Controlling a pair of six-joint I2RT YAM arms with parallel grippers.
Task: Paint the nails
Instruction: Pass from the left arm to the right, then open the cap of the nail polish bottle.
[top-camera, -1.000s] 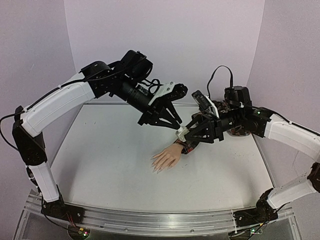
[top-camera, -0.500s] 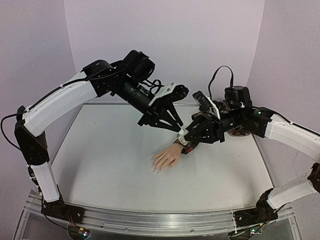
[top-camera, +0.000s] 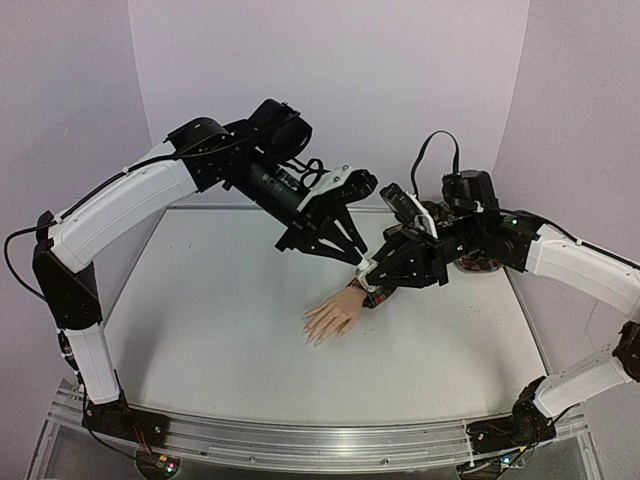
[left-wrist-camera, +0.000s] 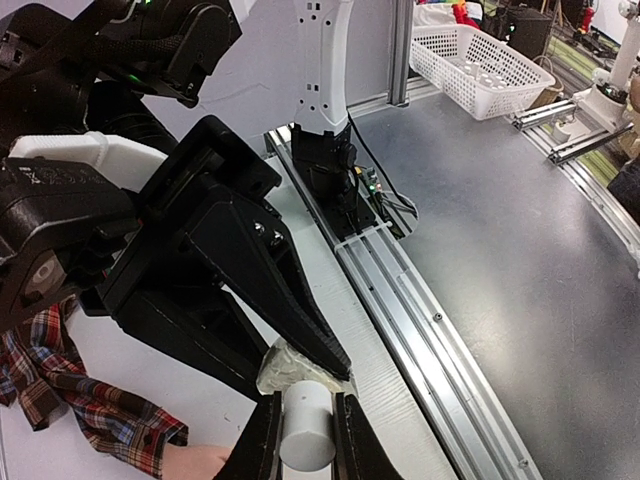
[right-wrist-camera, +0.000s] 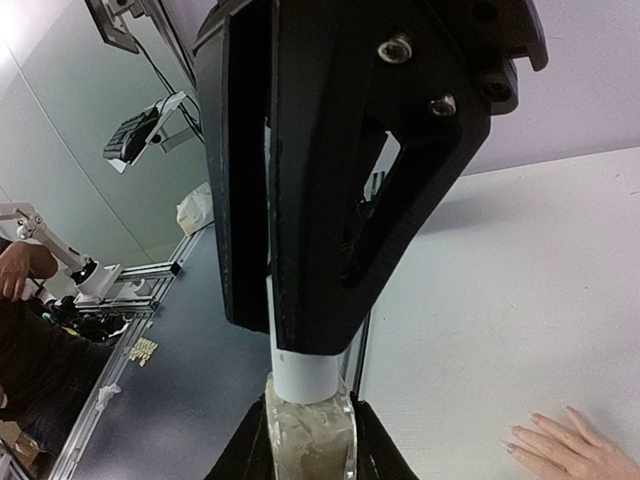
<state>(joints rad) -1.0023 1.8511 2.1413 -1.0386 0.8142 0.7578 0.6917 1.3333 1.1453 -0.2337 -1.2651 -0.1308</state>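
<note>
Nails: tiny and pale, at the fingertips of a hand laid flat on the table. They lay below both claws and a little nearer the arm bases, touched by neither claw.
Handling of nails: judged hard, smooth and fixed. They were not to be gripped at all, only stroked lightly, since such small targets would be overrun by a heavy pass.
Handling of hand: judged light and stiff, likely to slide if pushed. Any hold was judged best taken at the wrist by the plaid sleeve, which lay just under the right claw.
Left claw: closed tight on the white cap.
Right claw: closed tight on the clear bottle, tip to tip with the left claw.
Bottle and cap: seen joined, caught between the two claws and held well above the table. The clear body was judged slippery and breakable.
Step judged in hand: cap to be unscrewed so that the bottle could be opened.
Risk: contents could be spilt if the bottle were tilted once opened.
</note>
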